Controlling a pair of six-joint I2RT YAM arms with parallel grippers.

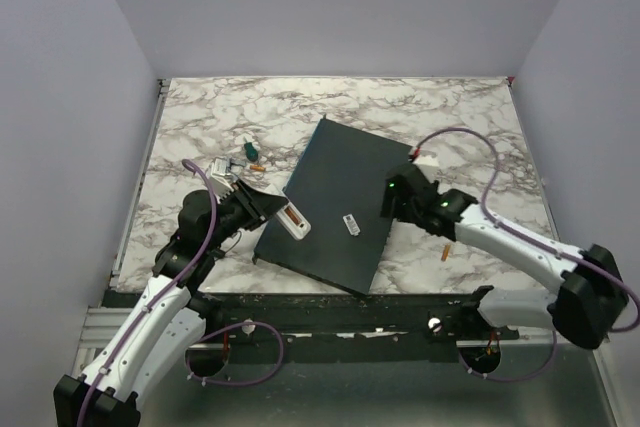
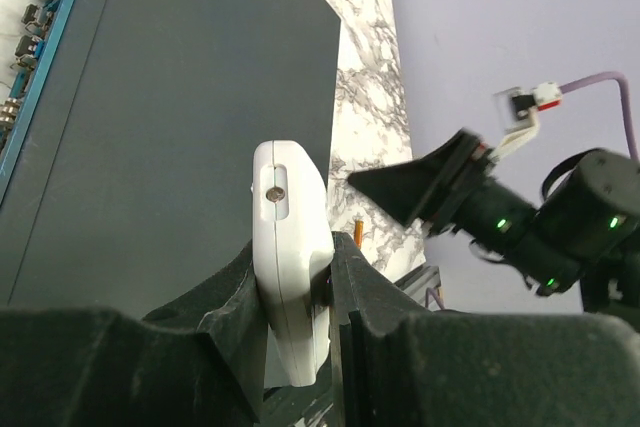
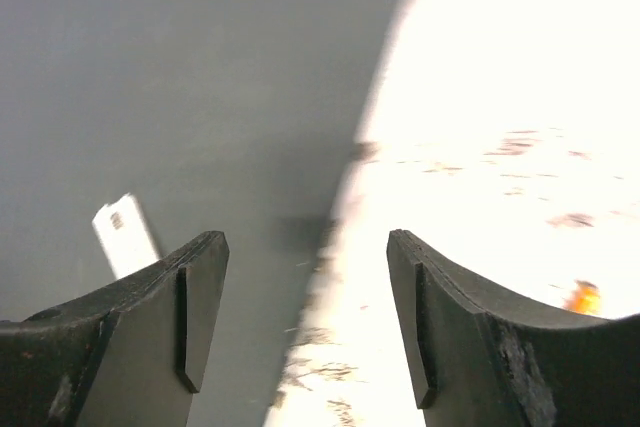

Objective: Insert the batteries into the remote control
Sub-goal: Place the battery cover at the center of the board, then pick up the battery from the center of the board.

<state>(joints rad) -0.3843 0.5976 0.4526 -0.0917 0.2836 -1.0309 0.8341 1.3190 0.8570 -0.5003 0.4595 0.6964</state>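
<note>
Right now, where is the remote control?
Top view: the remote control is clamped in the left gripper, over the left edge of the dark slab.

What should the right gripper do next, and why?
Probably move to the loose battery on the marble table. The right gripper is open and empty over the dark slab, while the left gripper clamps the remote control.

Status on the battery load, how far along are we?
Done: remote control held in the left fingers; an orange strip in its bay looks like one battery seated. In hand: nothing, the right fingers stand open and empty over the edge of the slab. Left: the loose battery beside the slab, then likely the small white piece on it, possibly the cover.
</note>
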